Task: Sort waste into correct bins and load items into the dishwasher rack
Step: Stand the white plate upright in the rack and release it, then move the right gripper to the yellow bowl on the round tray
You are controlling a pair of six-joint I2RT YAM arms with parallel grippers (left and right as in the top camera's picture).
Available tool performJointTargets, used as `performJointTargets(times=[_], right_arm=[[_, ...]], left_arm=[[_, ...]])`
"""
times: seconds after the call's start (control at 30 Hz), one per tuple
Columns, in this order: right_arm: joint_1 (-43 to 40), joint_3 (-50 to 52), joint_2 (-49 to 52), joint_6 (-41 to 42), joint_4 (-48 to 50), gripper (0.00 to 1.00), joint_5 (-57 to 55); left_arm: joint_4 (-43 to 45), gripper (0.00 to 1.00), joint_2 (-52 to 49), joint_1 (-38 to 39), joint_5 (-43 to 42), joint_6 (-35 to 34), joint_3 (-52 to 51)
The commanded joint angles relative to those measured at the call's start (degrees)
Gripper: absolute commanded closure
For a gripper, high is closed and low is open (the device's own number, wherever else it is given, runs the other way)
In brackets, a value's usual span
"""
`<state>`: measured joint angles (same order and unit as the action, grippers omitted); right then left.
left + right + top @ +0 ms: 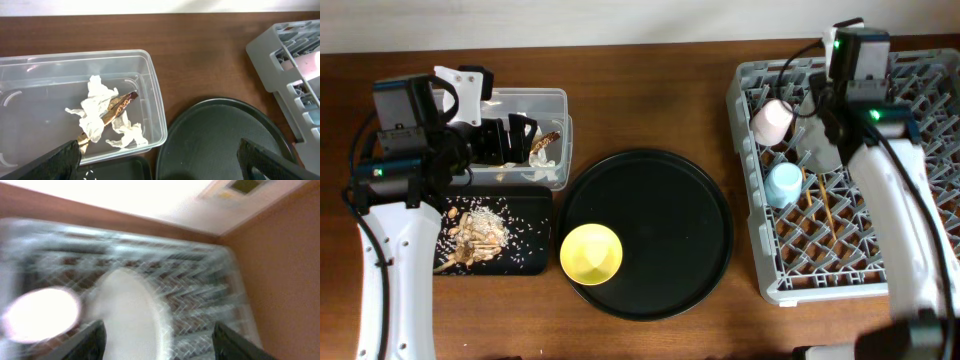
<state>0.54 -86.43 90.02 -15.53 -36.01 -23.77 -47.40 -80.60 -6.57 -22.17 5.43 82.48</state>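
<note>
My right gripper point(159, 335) hangs open over the dishwasher rack point(840, 270). A pale plate point(130, 315) stands on edge between its spread fingers, close to the left one. The pink cup point(772, 121) and the light blue cup point(784, 183) sit in the rack beside it. My left gripper point(157, 155) is open and empty above the near rim of the clear box point(150, 80), which holds the white napkin point(97, 112) and the brown wrapper point(120, 104). Food scraps point(475, 232) lie in the shallow black tray point(535, 250). The yellow bowl point(591, 252) rests on the round tray.
The large round black tray point(700, 240) lies between the bins and the rack. Thin brown sticks point(820, 205) lie low in the rack's grid. The right wrist view is blurred. Bare brown table runs along the front and the back.
</note>
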Motion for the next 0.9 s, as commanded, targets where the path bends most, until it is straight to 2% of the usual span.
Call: performJointTargets(times=[0.0,0.1,0.23,0.37,0.53,0.8,0.87], right_arm=[[5.9,-0.5,-6.1,18.2,-11.2,0.29,24.6],[12.0,-0.5,-7.0,19.7,-23.9,0.28,46.8],[21.5,1.9,-6.4,19.7,-28.3,0.3,55.1],[33.2,6.0,-6.4,19.7,-25.9,0.28,55.0],[45.7,11.1,-6.3,19.7,-15.8,0.26,51.3],[58.3,21.2,-2.8,19.7,6.4,0.27,34.6],[59.7,22.4,-0.2,19.7,10.0,0.32,32.9]], left_arm=[[0.1,0.01,0.3,-0.3,0.2,0.7,0.8],[0.1,0.01,0.3,-0.3,0.2,0.7,0.8],[0.1,0.01,0.3,-0.3,0.2,0.7,0.8],[0.1,0.01,0.3,-0.3,0.2,0.7,0.8],[0.1,0.01,0.3,-0.3,0.2,0.7,0.8],[0.1,0.01,0.3,-0.3,0.2,0.7,0.8],[0.1,0.01,0.3,-0.3,0.2,0.7,0.8]])
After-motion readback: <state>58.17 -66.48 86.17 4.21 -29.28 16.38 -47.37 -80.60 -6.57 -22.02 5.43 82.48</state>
